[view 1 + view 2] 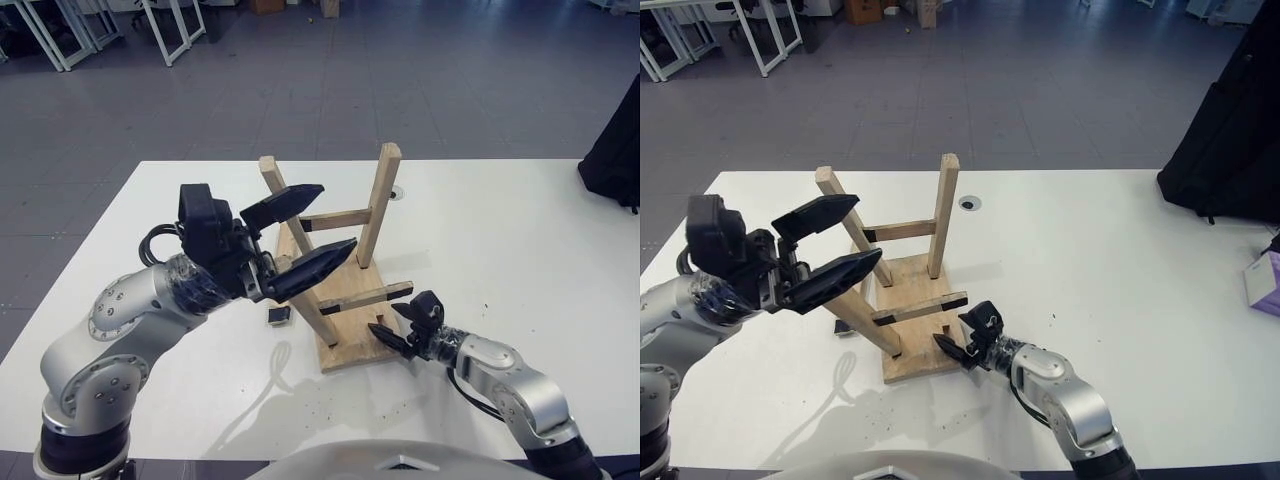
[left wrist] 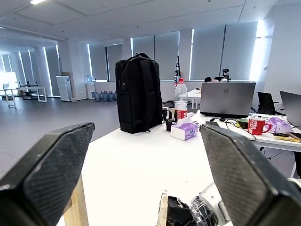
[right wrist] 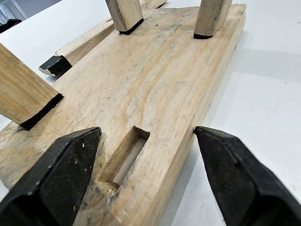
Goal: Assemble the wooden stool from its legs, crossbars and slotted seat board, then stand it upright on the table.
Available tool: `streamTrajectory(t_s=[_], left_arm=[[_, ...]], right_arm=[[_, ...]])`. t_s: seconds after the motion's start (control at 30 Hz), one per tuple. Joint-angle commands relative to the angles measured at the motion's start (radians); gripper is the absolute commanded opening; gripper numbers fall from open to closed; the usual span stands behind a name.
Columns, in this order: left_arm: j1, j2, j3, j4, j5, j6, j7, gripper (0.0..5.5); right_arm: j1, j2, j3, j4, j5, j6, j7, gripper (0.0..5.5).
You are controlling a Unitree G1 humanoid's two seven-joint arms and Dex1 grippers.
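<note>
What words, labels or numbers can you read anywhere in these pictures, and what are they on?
No text can be read.
On the seat board: no print, bare wood.
On the bottle: a red label, too small to read.
On the red mug: a white marking, too blurred to read.
On the purple box: print too small to read.

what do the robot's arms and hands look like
The left arm and right arm are rounded silver segments with black joints. The left hand and right hand are black, each with two wedge-shaped tapered fingers. A black cable loops at the left wrist.
</note>
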Motion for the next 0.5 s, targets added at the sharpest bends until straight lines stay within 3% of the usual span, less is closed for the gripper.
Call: streamTrajectory(t_s=[0.03, 0.13, 0.37, 0.5], left_arm=[[0.123, 0.050, -0.142, 0.114, 0.161, 0.105, 0.002, 4.14], [0.115, 0.042, -0.122, 0.097, 0.106, 0.085, 0.005, 4.14], [-0.034, 0.020, 0.034, 0.050, -0.286, 0.045, 0.068, 4.14], [-0.083, 0.022, 0.040, 0.054, -0.294, 0.056, 0.110, 4.14]], right_arm=[[0.007, -0.002, 0.020, 0.042, -0.034, 0.051, -0.022, 3.68], [0.009, 0.002, 0.026, 0.043, -0.036, 0.048, -0.023, 3.68], [0.009, 0.006, 0.030, 0.042, -0.035, 0.045, -0.025, 3.68], [0.012, 0.007, 0.036, 0.041, -0.035, 0.045, -0.025, 3.68]])
